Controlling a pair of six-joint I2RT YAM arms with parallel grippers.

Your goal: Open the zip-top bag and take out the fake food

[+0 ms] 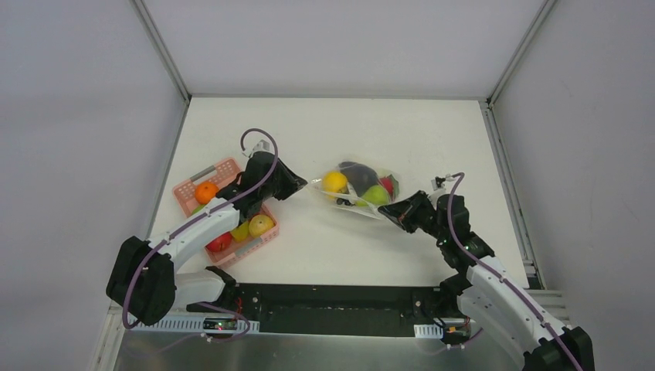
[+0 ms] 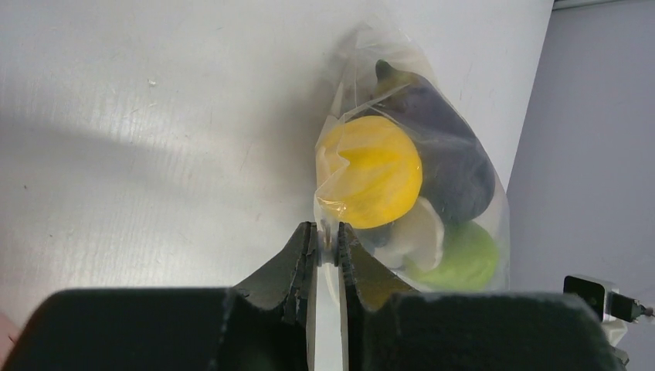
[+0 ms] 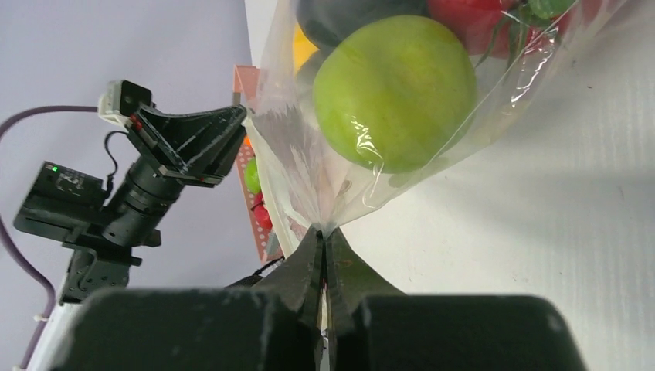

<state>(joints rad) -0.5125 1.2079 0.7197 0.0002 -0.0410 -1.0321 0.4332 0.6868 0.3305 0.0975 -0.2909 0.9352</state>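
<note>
From above, the clear bag (image 1: 357, 188) is stretched between the two arms, the left jaws at its left edge and the right jaws at its near right corner. A pink basket (image 1: 224, 171) lies left of the left jaws

Left wrist: the jaws are nearly closed, pinching the bag's edge. A yellow fruit (image 2: 372, 171) and an eggplant (image 2: 452, 151) sit just beyond the tips

Right wrist: the jaws are clamped tight on gathered film, with a green fruit (image 3: 394, 89) just past them and a tomato (image 3: 479, 23) farther on
</note>
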